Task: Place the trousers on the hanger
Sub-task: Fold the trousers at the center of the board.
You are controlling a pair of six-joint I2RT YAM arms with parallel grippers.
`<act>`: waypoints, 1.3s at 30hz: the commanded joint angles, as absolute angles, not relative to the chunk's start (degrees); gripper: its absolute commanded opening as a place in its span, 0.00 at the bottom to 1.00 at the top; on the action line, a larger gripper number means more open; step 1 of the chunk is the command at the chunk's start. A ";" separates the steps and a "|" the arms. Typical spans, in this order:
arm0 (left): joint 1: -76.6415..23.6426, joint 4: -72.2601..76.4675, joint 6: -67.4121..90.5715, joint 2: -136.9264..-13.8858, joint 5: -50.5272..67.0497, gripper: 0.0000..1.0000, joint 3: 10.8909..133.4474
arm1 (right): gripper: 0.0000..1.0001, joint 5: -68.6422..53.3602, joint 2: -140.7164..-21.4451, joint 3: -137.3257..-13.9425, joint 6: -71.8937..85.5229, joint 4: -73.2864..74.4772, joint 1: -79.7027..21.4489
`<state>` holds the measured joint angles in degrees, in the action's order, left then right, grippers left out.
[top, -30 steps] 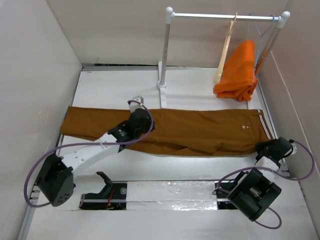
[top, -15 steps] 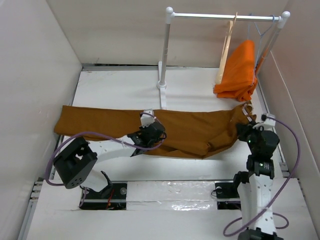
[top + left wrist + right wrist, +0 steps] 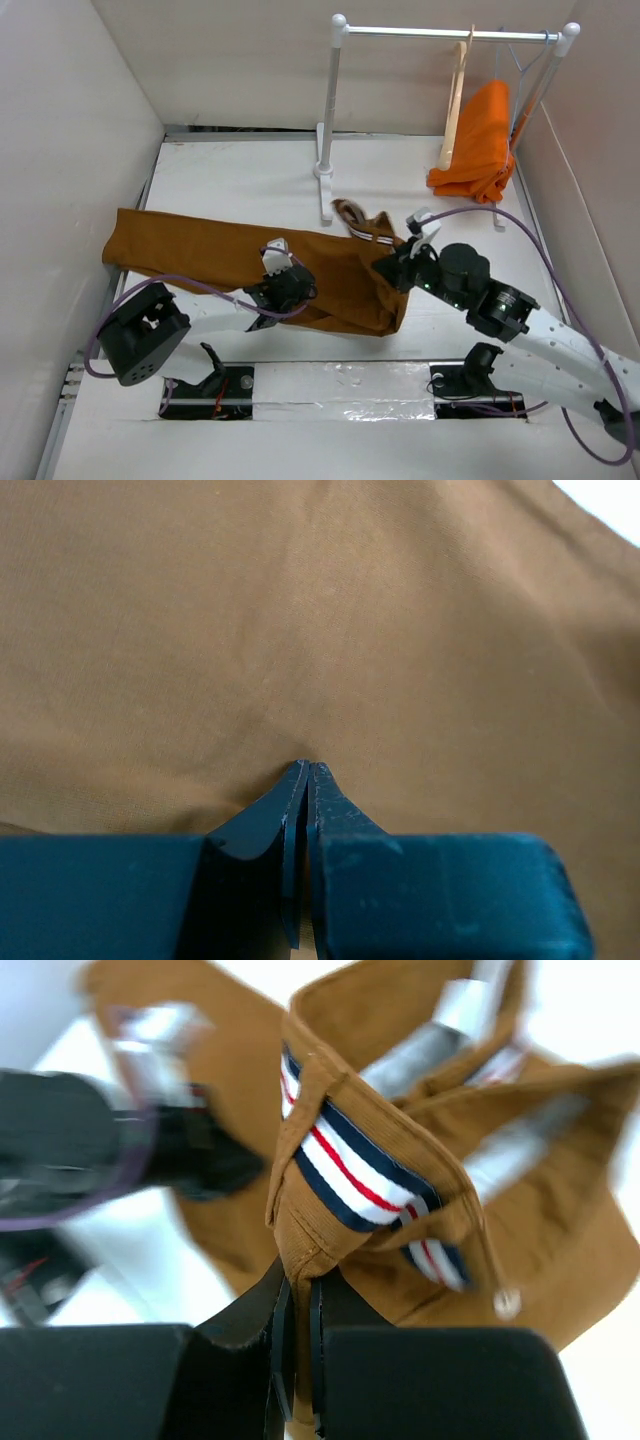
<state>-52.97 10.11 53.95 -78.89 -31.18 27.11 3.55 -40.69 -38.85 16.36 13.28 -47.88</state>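
The rust-brown trousers (image 3: 200, 255) lie across the middle of the table, their right part folded back towards the left. The striped waistband (image 3: 355, 215) is lifted off the table near the rack's foot. My right gripper (image 3: 392, 268) is shut on the waistband edge, which stands up between its jaws in the right wrist view (image 3: 300, 1275). My left gripper (image 3: 292, 285) is shut low on the trouser leg; in the left wrist view its tips (image 3: 307, 770) pinch a pucker of cloth (image 3: 350, 610). The pale wooden hanger (image 3: 455, 100) hangs on the rail at the back right, apart from both grippers.
A white clothes rack (image 3: 328, 120) stands at the back with its foot (image 3: 322, 200) just behind the waistband. A bright orange garment (image 3: 480, 140) on a thin wire hanger (image 3: 520, 70) hangs next to the wooden one. White walls close in left and right.
My right arm took hold of the waistband at the far right and has carried it left and up, folding the trousers over. My left gripper slid a little nearer and stays on the leg.
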 commanded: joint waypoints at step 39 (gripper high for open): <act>-61.91 6.42 51.51 -84.06 -34.54 0.00 45.83 | 0.00 -1.50 -59.92 -83.75 11.25 8.79 -37.52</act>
<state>-67.81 9.82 53.28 -98.15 -30.79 51.88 -1.41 -58.24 -81.73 11.16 19.29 -35.38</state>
